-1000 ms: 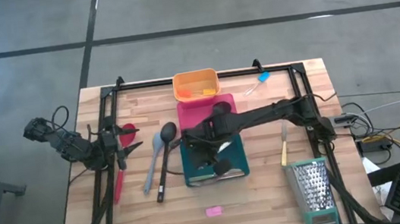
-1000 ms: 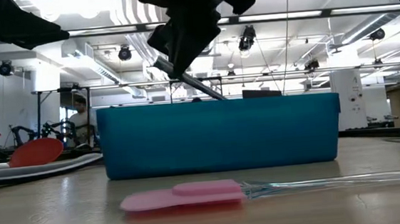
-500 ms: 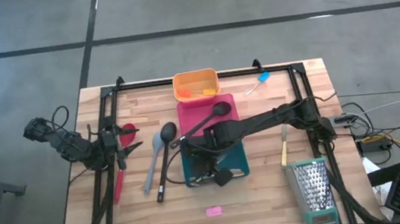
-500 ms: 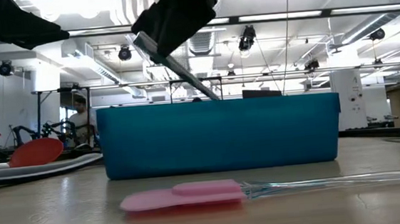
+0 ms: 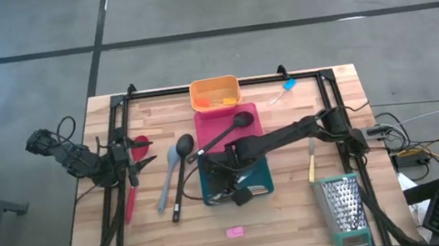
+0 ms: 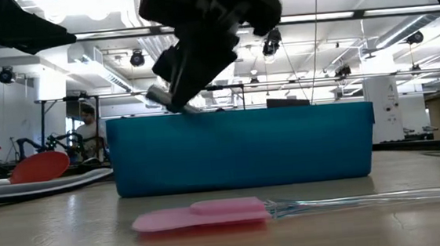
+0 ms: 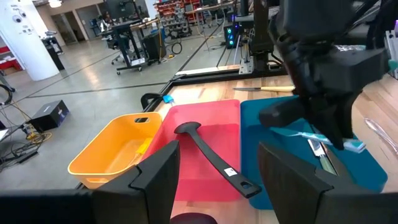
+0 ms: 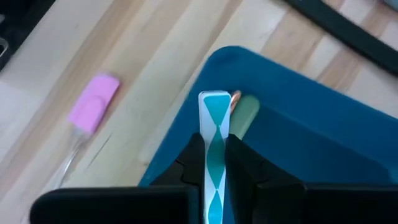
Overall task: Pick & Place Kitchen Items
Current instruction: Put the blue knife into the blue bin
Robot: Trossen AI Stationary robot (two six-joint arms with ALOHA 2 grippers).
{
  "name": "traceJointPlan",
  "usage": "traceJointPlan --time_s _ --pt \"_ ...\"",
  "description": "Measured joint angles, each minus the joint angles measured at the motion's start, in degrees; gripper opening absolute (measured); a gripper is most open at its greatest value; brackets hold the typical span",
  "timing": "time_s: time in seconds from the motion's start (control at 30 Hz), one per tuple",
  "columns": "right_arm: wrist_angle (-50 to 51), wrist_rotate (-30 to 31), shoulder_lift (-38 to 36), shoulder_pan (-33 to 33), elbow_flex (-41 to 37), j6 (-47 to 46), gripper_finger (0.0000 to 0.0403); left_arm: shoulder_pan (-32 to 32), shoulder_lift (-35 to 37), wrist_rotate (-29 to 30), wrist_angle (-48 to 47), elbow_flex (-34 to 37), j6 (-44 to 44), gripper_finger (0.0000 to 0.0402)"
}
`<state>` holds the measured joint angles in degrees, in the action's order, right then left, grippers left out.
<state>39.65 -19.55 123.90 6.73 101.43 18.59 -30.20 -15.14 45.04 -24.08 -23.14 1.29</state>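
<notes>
Left gripper waits near the table's left edge, fingers spread apart and holding nothing; it hovers beside the red spatula, which lies on the wood by that edge. Next along, toward the middle, a grey spoon and a black spoon lie side by side on the bare table, not yet sorted. At the table's middle three trays run from the far edge toward the near edge: the orange tray, the pink tray with a second black spoon resting across it, and the teal tray. The right gripper is over the teal tray, jaws pinched on a thin teal-and-white patterned utensil, tip pointing down into the tray near its corner; a pale green piece already lies on the tray floor. Judged step: placing this utensil in the teal tray. Next move calls for lowering a little, then letting go so the piece lands inside the wall, not on the rim. A pink spatula lies near the table's near edge, a knife right of the trays, and the grater at the near right corner.
</notes>
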Motion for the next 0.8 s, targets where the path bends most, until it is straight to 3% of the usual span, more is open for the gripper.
traceJointPlan --time_s 0.8 --pt "-8.0 0.2 0.0 -3.6 -9.2 -3.1 0.0035 0.0 0.0 0.0 0.0 0.0 0.0 0.0218"
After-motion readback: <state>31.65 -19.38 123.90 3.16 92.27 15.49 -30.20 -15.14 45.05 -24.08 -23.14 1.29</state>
